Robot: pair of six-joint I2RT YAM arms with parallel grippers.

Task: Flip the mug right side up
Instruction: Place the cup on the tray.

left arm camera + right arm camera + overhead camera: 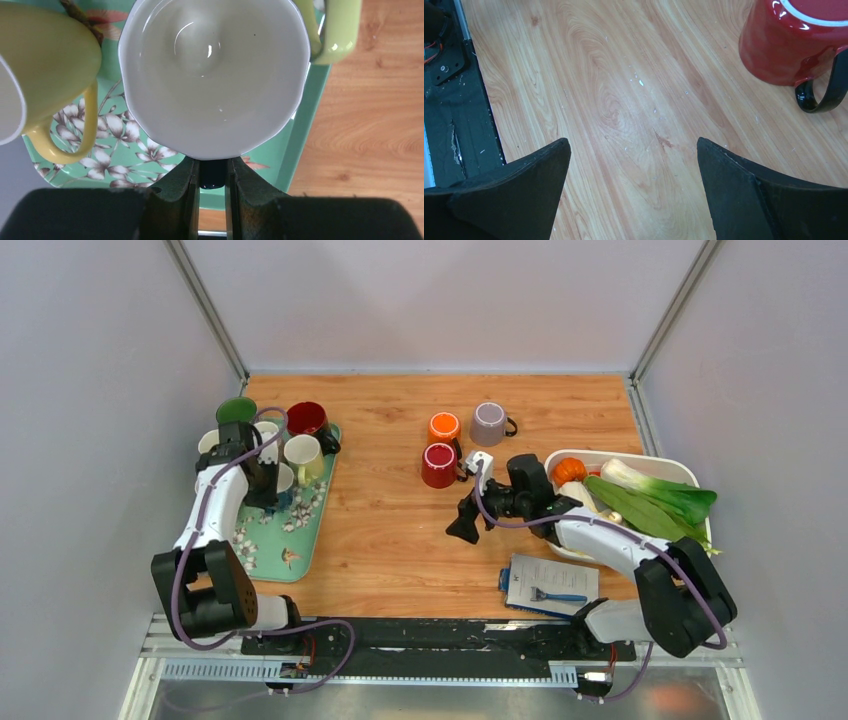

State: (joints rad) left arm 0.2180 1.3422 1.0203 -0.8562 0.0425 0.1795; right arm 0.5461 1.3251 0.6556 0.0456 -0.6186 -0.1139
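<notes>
My left gripper (270, 490) is shut on the dark handle (212, 176) of a mug with a white inside (212, 75). It holds that mug (284, 480) over the green floral tray (305, 540), its opening facing the wrist camera. Three mugs stand upside down mid-table: red (439, 465), orange (444, 427) and grey (489, 423). My right gripper (466, 523) is open and empty, low over bare wood just in front of the red mug. In the right wrist view its jaws (631, 145) stand wide apart, with the red mug (791, 45) at the upper right.
The tray also holds a green mug (237, 411), a dark red mug (307, 418), a pale yellow mug (302, 455) and a white one. A white basket (665, 466) of vegetables stands at the right. A booklet (550, 585) with a blue tool lies near the front.
</notes>
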